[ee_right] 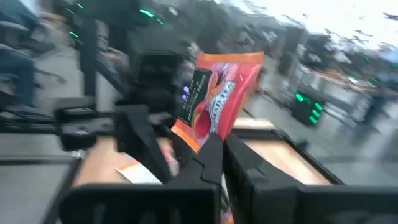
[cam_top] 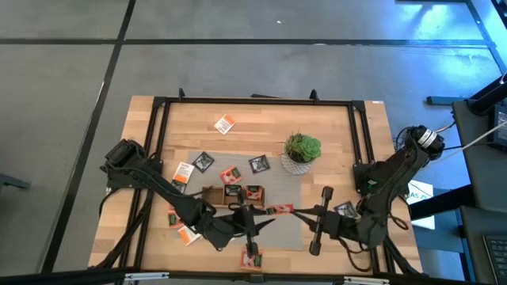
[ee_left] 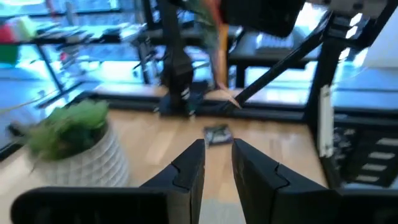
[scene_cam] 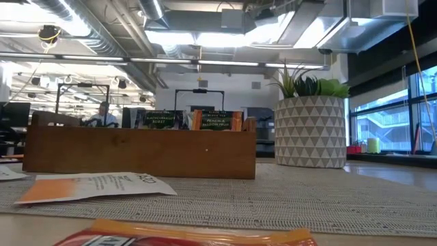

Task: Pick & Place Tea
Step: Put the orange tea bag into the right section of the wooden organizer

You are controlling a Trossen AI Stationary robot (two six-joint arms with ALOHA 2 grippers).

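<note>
The right gripper (ee_right: 222, 146) is closed on a red-orange tea sachet (ee_right: 217, 99); in the right wrist view the sachet stands upright between the two dark fingers (ee_right: 208, 158), which pinch its lower edge. In the high view this gripper (cam_top: 295, 210) is at about 5 o'clock from the middle of the table (cam_top: 372, 127), above the grey mat (cam_top: 313, 178), and the sachet shows there as a small red strip (cam_top: 279, 209) at its tip.

The left gripper (ee_left: 217, 165) is partly open, with a narrow gap between the fingers (ee_left: 189, 165), and I see nothing held in it; in the high view it (cam_top: 261, 224) is near 6 o'clock, just beside the right gripper, tip facing tip.

The wooden tray (cam_top: 238, 192) lies on the mat just at 10 o'clock from both grippers; in the low view some sachets stand upright in it (scene_cam: 217, 120). The potted plant (cam_top: 302, 152) is at 1 o'clock from the tray, near it but apart.

The other sachets are loose around the tray: a white-and-orange one (cam_top: 225, 123) on the bare wood at 11 o'clock; dark ones (cam_top: 203, 161) and (cam_top: 258, 164) on the mat; one (cam_top: 183, 171) at 9 o'clock; one (cam_top: 251, 257) at 6 o'clock by the table edge; one dark sachet (cam_top: 345, 210) at 4 o'clock, beside the right arm.
</note>
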